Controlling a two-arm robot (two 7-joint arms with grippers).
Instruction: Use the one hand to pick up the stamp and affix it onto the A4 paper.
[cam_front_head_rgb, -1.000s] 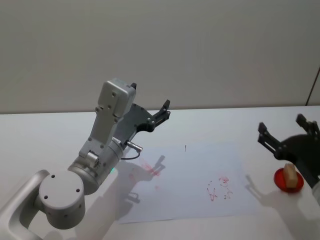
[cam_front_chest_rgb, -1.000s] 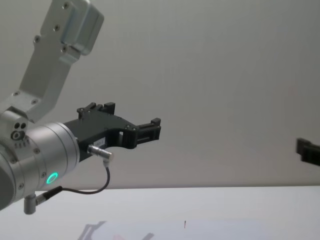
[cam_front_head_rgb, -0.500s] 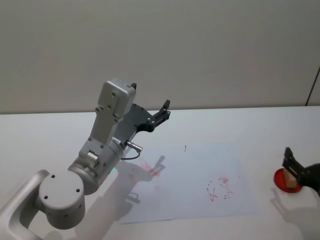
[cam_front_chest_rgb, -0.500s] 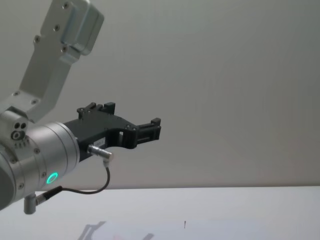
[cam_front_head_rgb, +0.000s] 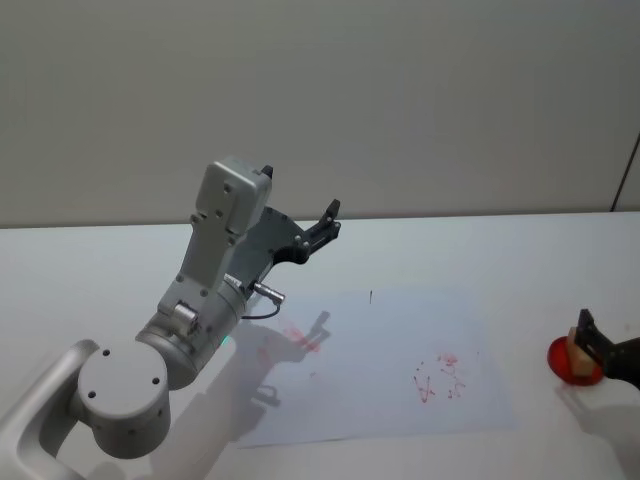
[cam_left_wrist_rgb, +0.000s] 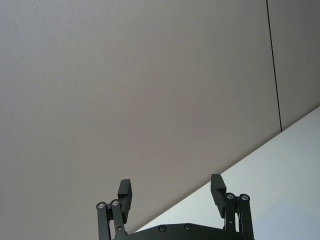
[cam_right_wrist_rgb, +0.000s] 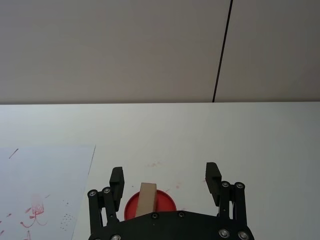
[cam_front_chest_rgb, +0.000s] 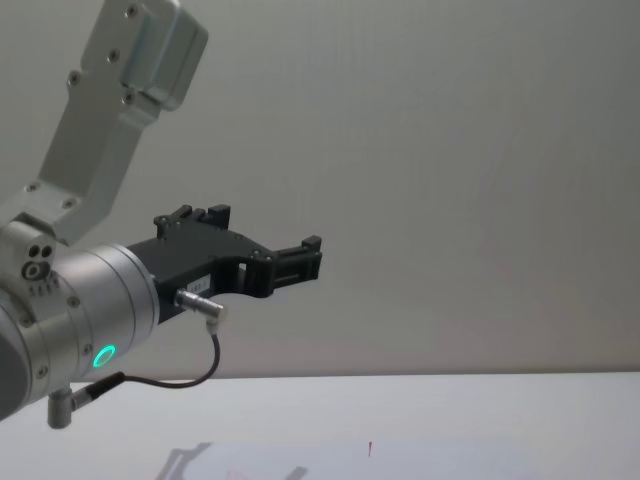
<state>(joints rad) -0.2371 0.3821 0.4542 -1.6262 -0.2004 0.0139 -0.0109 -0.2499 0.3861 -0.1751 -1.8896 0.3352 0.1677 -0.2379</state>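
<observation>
While poised with right hand (cam_right_wrist_rgb: 165, 177) open, not yet astride the stamp (cam_right_wrist_rgb: 147, 197), left hand (cam_left_wrist_rgb: 171, 187) parked aloft, needed next to lower, close, lift and cross to the A4 paper (cam_front_head_rgb: 390, 330).

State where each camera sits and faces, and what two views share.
Head: high, looking down on the thin white A4 paper; left gripper raised.
Chest: low, facing wall; left arm.
Left wrist: behind its open gripper, facing wall.
Right wrist: behind open right gripper, facing the tan wooden block stamp.
Shared: head and right wrist show stamp.
</observation>
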